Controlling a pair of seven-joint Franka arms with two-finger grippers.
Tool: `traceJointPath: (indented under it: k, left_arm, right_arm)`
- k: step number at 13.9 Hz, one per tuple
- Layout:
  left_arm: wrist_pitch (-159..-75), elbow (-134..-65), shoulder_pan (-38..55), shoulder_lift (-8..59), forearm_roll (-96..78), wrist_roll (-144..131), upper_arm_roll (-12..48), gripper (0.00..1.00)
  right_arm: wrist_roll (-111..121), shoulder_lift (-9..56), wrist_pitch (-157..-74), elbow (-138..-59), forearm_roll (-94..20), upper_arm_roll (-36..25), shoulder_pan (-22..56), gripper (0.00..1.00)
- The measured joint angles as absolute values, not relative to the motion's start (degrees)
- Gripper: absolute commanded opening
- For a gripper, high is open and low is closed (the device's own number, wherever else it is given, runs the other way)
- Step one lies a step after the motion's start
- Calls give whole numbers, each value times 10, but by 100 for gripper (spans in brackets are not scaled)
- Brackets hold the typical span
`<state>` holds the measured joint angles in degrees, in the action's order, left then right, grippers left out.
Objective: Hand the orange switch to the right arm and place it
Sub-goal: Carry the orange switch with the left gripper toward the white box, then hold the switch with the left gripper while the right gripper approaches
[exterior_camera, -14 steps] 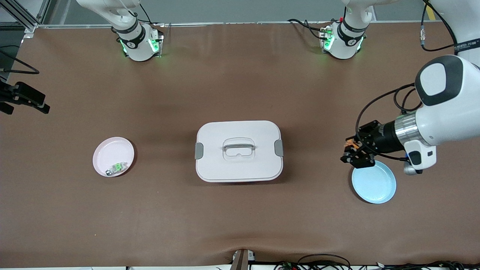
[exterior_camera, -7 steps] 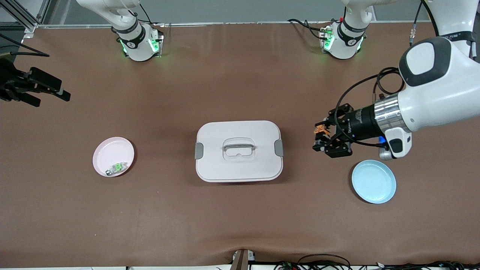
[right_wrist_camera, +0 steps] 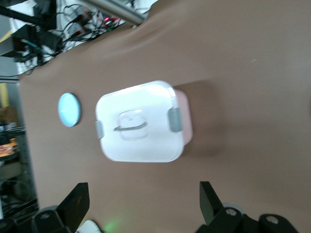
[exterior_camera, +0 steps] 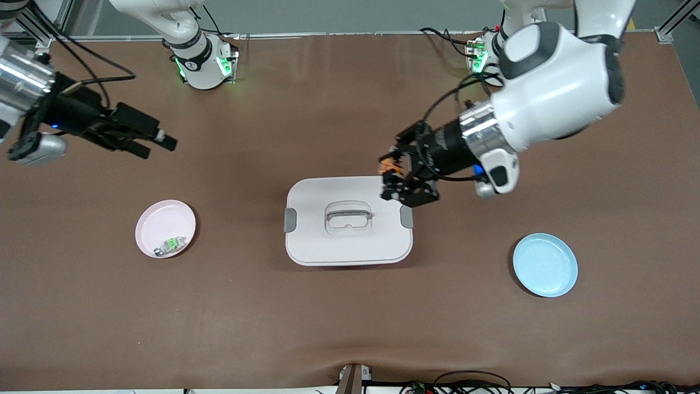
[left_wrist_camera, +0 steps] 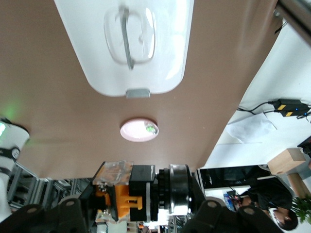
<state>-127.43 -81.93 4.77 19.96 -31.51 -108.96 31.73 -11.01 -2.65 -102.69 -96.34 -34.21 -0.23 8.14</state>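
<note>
Left hand (exterior_camera: 395,178) half hides orange switch (exterior_camera: 390,165); right hand (exterior_camera: 156,143) moves in, spread.

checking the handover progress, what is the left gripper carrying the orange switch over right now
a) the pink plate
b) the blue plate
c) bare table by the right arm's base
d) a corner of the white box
d: in the front view the left gripper, shut on the orange switch, hangs over a corner of the white box, away from both plates.
</note>
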Motion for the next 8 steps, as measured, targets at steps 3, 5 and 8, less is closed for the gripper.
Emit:
traceJointPath:
  k: [3,5,8]
  left_arm:
    - [-1336,-821,98,208,-315,-1157,317,18]
    - [-1388,-823,130,221,-304,-1198,317,18]
    - [-1458,-826,174,253,-245,-1268,316,18]
  right_arm:
    - [-115,-35,-1058,-980,-351,-2,123,100]
    - [-115,-34,-1076,-981,-352,-1,161,100]
    - [-120,-34,-1095,-981,-352,0,207,100]
